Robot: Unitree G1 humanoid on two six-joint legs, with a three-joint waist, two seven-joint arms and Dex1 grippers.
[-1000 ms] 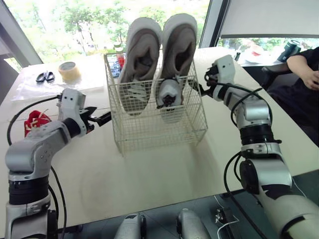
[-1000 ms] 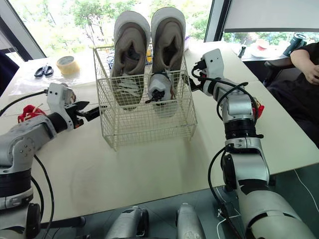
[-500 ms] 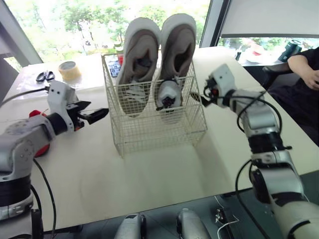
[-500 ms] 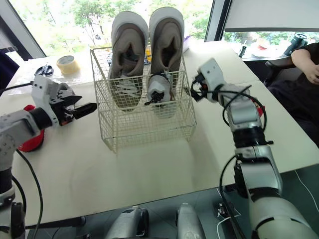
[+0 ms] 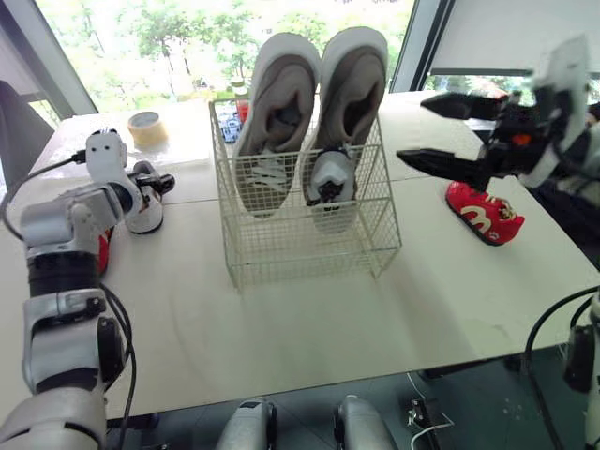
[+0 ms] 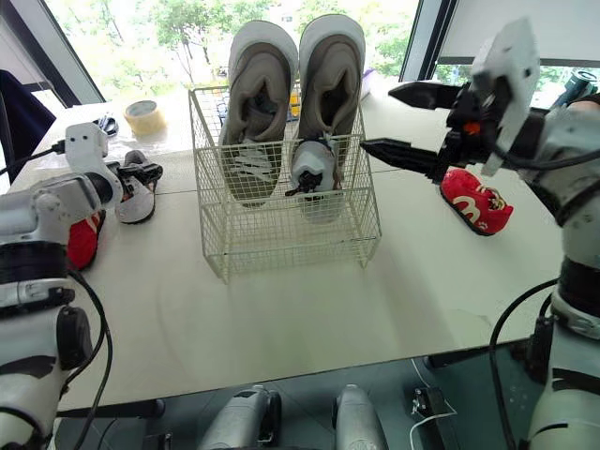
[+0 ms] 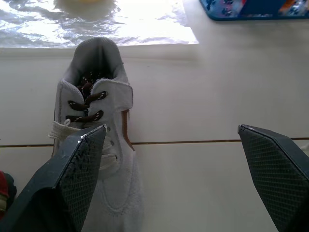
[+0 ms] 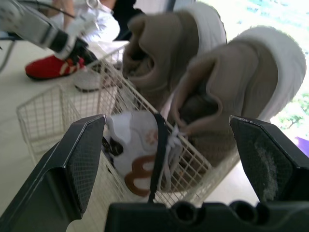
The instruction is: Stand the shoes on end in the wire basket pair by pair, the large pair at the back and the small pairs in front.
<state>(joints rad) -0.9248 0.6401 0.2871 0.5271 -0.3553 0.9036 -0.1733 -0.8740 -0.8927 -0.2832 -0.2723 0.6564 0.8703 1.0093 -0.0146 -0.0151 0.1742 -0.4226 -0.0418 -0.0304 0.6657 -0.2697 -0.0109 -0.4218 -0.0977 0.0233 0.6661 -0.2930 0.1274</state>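
The wire basket [image 5: 309,230] stands mid-table. Two large grey shoes [image 5: 314,112] stand on end at its back. One small white shoe [image 5: 328,186] with brown trim stands in front of the right one. On the table to the left lies another small white shoe [image 5: 145,204], and my left gripper [image 7: 172,128] hangs open just over it, one finger above its laces. A red shoe [image 5: 101,253] lies further left and another red shoe [image 5: 483,214] to the basket's right. My right gripper [image 5: 411,129] is open and empty, raised in the air right of the basket, pointing at it.
A tape roll [image 5: 143,127] and a clear plastic sheet [image 7: 96,21] lie at the back left. A blue box [image 5: 228,127] sits behind the basket. The table's front edge [image 5: 309,366] runs near me, with open tabletop ahead of the basket.
My left gripper swung left, away from the basket, to the white shoe on the table. My right gripper drew back from the basket's right side and rose, fingers spread. The camera also shifted.
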